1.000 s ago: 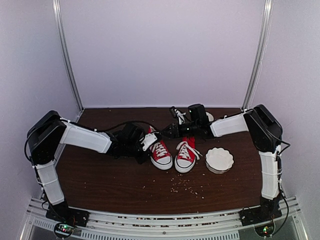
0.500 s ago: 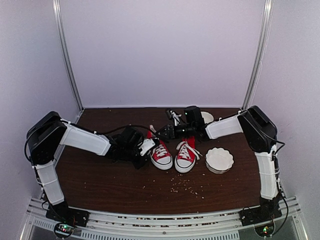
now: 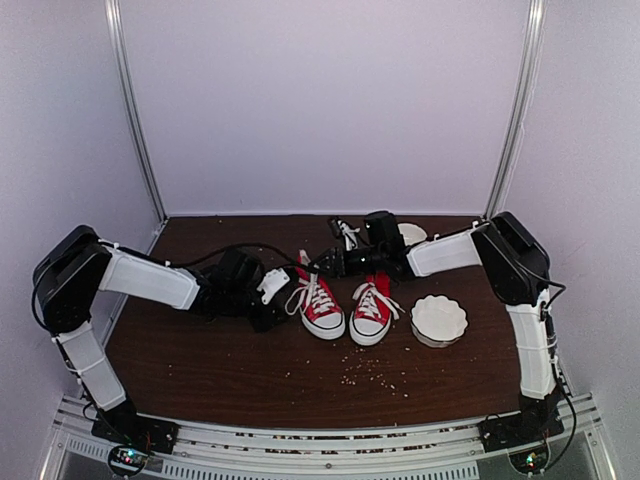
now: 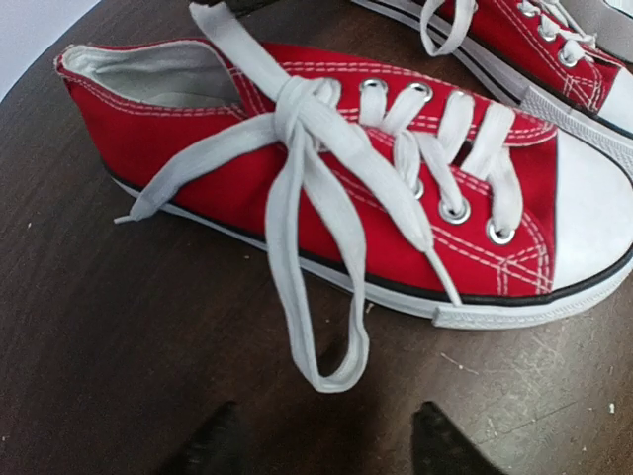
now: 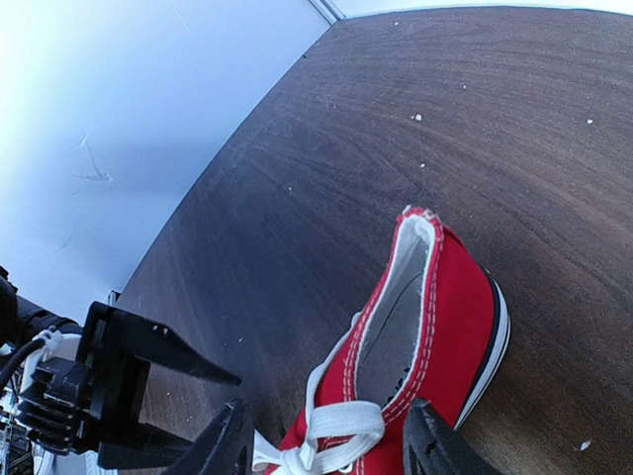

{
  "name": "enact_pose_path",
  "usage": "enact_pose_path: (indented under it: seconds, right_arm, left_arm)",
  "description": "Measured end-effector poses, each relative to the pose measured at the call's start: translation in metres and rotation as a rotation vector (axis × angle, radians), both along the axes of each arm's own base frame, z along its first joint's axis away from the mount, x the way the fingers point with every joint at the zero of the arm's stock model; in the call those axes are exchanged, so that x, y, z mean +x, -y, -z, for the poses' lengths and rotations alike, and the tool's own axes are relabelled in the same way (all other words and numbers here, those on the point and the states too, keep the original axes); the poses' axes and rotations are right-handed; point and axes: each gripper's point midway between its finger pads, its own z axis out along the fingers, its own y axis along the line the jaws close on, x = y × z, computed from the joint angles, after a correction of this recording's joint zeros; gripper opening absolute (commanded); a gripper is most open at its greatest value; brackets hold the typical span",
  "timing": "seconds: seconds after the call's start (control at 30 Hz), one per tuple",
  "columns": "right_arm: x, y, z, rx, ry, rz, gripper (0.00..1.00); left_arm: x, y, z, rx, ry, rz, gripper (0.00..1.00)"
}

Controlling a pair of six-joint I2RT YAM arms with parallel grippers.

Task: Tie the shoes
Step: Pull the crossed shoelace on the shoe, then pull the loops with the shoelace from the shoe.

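Two red shoes stand side by side, toes toward the arms: the left shoe (image 3: 322, 305) and the right shoe (image 3: 371, 311). On the left shoe (image 4: 396, 188) the white laces meet in a knot (image 4: 302, 104), and one loop (image 4: 331, 366) hangs down onto the table. My left gripper (image 4: 331, 445) (image 3: 285, 297) is open just short of that loop, with nothing between its fingers. My right gripper (image 5: 326, 445) (image 3: 322, 266) is open above the same shoe's (image 5: 435, 317) heel end, its fingers either side of a lace band (image 5: 341, 426).
A white fluted bowl (image 3: 438, 318) sits right of the shoes. Another white dish (image 3: 412, 233) lies behind the right arm. Crumbs (image 3: 375, 372) dot the brown table (image 3: 200, 360) in front of the shoes. In the right wrist view the left gripper's fingers (image 5: 148, 361) are close by.
My left gripper has opened, let go of the lace and drawn back to the left; the loop now lies loose. My right gripper has shifted slightly left and opened a little wider.
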Motion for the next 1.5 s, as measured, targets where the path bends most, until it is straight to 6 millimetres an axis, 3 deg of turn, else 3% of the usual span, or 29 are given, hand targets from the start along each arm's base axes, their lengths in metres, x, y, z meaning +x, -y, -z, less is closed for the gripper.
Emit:
enact_pose_path:
  seconds: [0.1, 0.3, 0.5, 0.73, 0.8, 0.97, 1.2, 1.5]
  right_arm:
    - [0.003, -0.001, -0.004, 0.002, 0.01, 0.003, 0.51]
    - [0.007, -0.004, -0.004, -0.002, 0.013, 0.004, 0.47]
    - [0.007, -0.003, 0.007, -0.022, -0.005, 0.002, 0.38]
    - [0.007, -0.002, 0.013, -0.039, -0.01, -0.002, 0.06]
    - [0.007, -0.002, 0.014, -0.041, -0.01, -0.002, 0.0]
    - [0.003, 0.001, 0.019, -0.048, -0.022, -0.002, 0.0]
    - [-0.013, 0.013, 0.026, -0.068, -0.046, -0.003, 0.0]
    - [-0.028, 0.024, 0.02, -0.081, -0.026, -0.009, 0.0]
  left_arm:
    - [0.006, -0.002, 0.008, 0.003, -0.001, -0.002, 0.78]
    - [0.005, 0.0, 0.023, 0.043, 0.01, 0.039, 0.73]
    - [0.017, 0.01, 0.017, 0.042, 0.071, 0.07, 0.49]
    - [0.021, 0.014, 0.013, 0.039, 0.1, 0.092, 0.0]
    - [0.022, 0.014, 0.012, 0.04, 0.105, 0.089, 0.0]
    - [0.029, 0.012, 0.009, 0.043, 0.115, 0.052, 0.0]
    - [0.055, -0.004, 0.001, 0.014, 0.119, -0.059, 0.0]
    - [0.069, -0.011, 0.016, 0.021, 0.08, -0.118, 0.0]
